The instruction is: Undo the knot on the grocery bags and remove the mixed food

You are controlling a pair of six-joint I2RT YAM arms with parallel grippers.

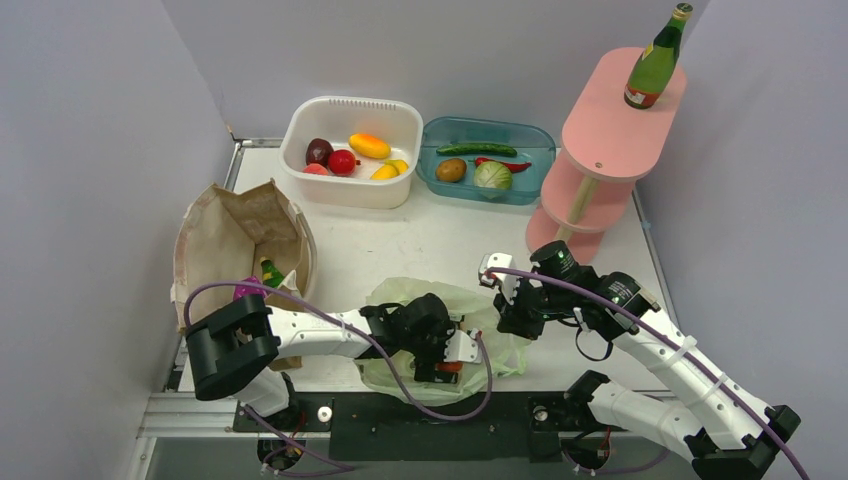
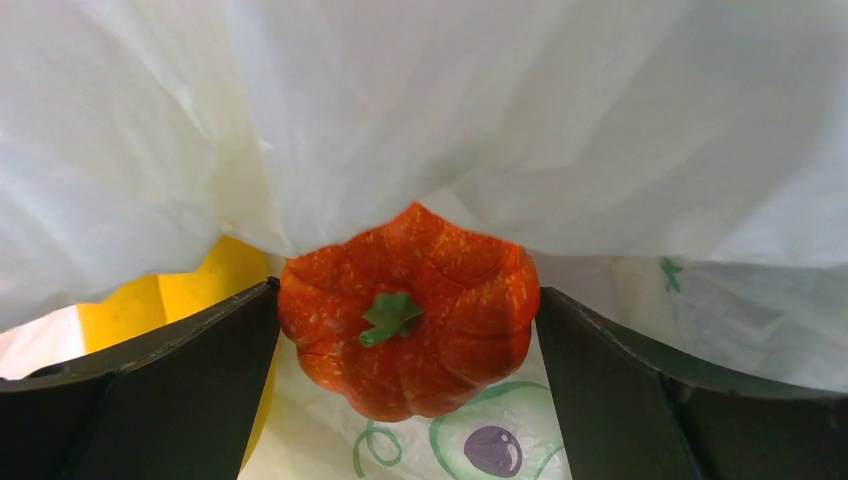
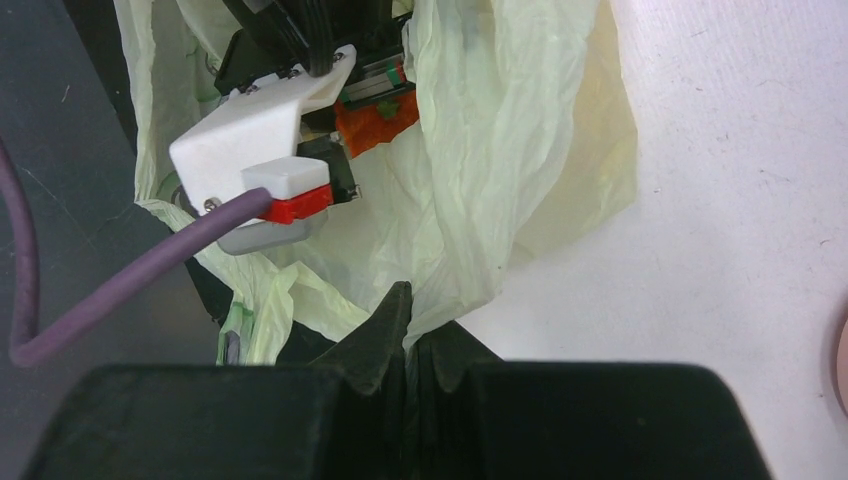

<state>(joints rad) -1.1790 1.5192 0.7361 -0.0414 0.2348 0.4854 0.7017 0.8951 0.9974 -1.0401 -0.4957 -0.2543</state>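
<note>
Thin crinkly pale-green plastic bag lies crumpled at near edge of desk. Left tool spread inside, flanking ribbed orange pumpkin w/ green stem; right tool pressed together, pinching bag's film.

i see a white table closed in by grey walls. on its left side sits a brown paper bag, mouth open to the overhead camera. near the front edge, about the middle, a pale green plastic bag lies crumpled. along the back a white tub and a teal tray stand side by side. a pink tiered stand occupies the back right.
</note>
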